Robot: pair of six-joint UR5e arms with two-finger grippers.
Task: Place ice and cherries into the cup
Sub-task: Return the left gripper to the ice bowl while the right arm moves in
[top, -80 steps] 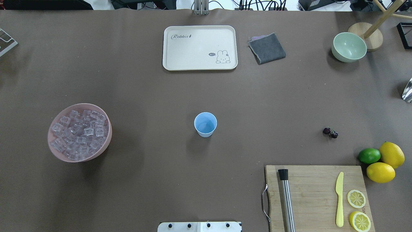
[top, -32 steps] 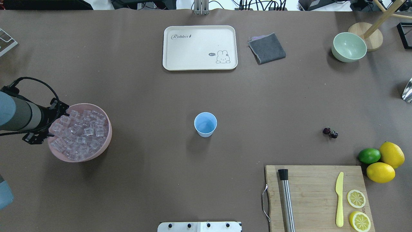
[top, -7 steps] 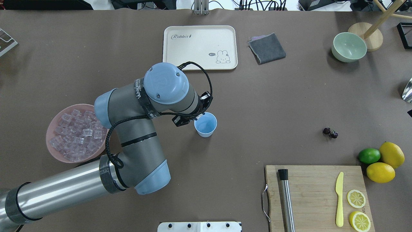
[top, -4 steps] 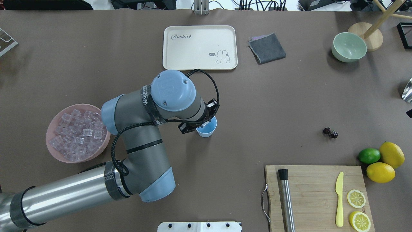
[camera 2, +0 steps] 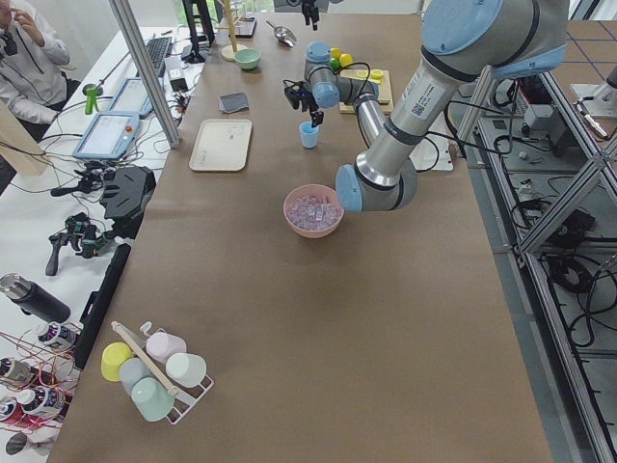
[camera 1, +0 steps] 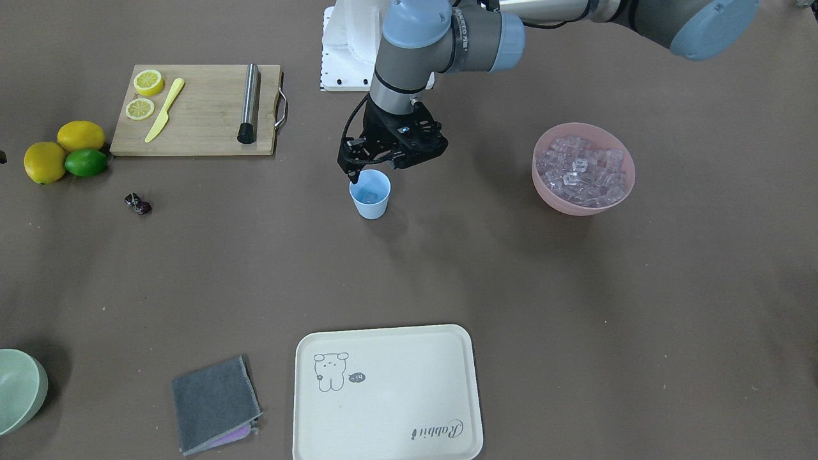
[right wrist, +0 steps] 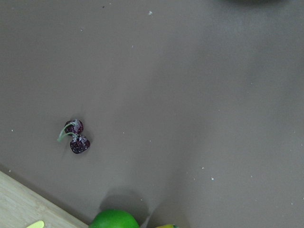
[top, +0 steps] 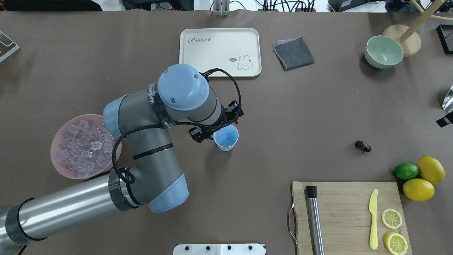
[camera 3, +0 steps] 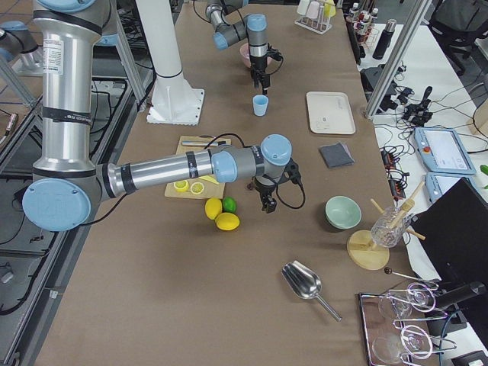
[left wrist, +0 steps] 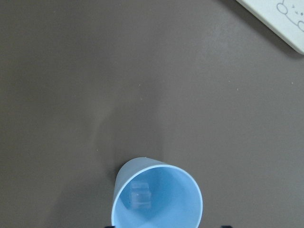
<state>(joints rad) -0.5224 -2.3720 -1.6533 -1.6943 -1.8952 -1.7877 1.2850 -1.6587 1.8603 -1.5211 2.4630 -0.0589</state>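
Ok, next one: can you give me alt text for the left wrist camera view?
A pale blue cup seen from above at the bottom edge, holding one clear ice cube. It stands on a brown table, and a corner of a cream tray with a rabbit drawing shows at the top right.

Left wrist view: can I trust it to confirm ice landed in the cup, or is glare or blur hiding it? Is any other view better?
Left wrist view: evenly lit with no glare; one ice cube shows as a faint, low-contrast outline inside the cup, which the bottom edge crops. Exterior front-facing view: the cup's inside shows only a pale smudge, too small to resolve. Overhead exterior view: no cube discernible.
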